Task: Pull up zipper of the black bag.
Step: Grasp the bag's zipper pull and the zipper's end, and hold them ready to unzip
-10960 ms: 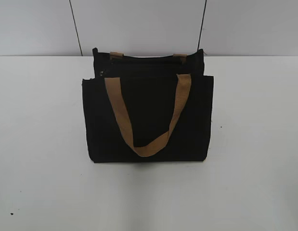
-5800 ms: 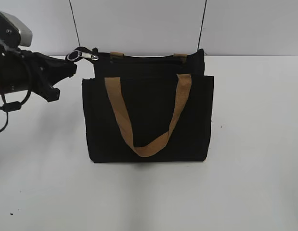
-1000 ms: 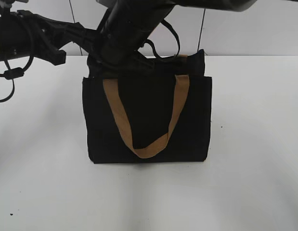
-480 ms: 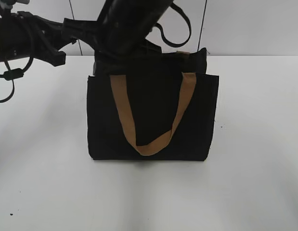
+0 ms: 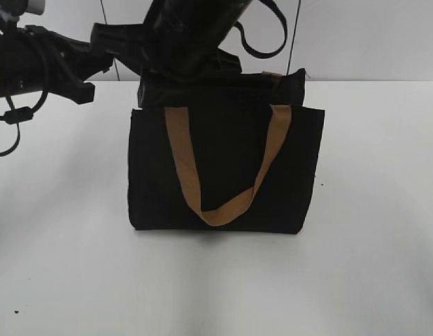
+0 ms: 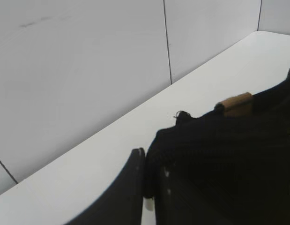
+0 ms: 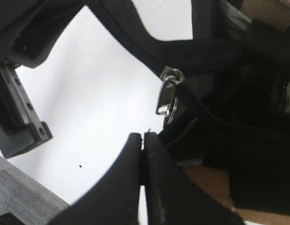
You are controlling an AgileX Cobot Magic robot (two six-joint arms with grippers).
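On the white bench, the left gripper pinches the bag corner; the right gripper, pressed together, holds nothing beside the zipper.

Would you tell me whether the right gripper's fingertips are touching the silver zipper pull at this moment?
Apart. The right wrist view shows the right gripper with its jaws closed together on nothing, and the zipper pull hanging above and to the right, with white table between them.

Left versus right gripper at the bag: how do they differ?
The left gripper pinches the black bag's end corner between its two closed fingers. The right gripper shows both fingers closed together, gripping nothing visible, just below the zipper pull. Both work at the bag's top edge.
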